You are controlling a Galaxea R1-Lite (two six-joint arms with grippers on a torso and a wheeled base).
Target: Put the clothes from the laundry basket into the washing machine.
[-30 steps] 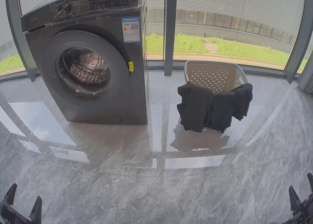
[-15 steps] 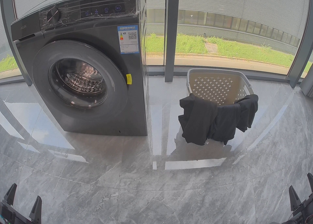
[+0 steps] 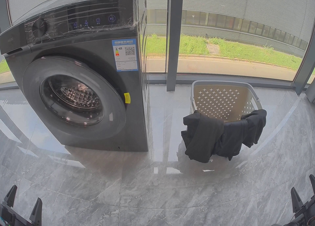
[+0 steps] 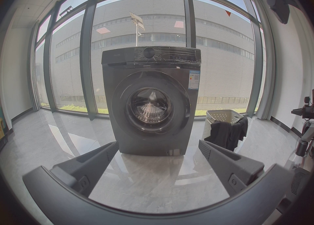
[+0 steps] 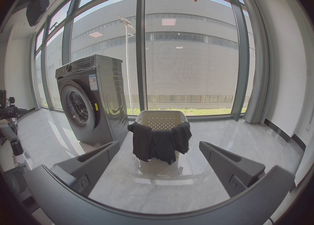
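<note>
One dark heap of clothes (image 3: pixel 220 134) hangs over the near rim of the laundry basket (image 3: pixel 226 82), spread side to side along that rim. The basket stands on the floor by the window, to the right of the washing machine (image 3: pixel 78 98). The clothes lie ahead of and well apart from both grippers, nearer the right gripper (image 3: pixel 302 184), whose fingers are spread wide and empty. The left gripper (image 3: pixel 26 193) is likewise wide and empty.
</note>
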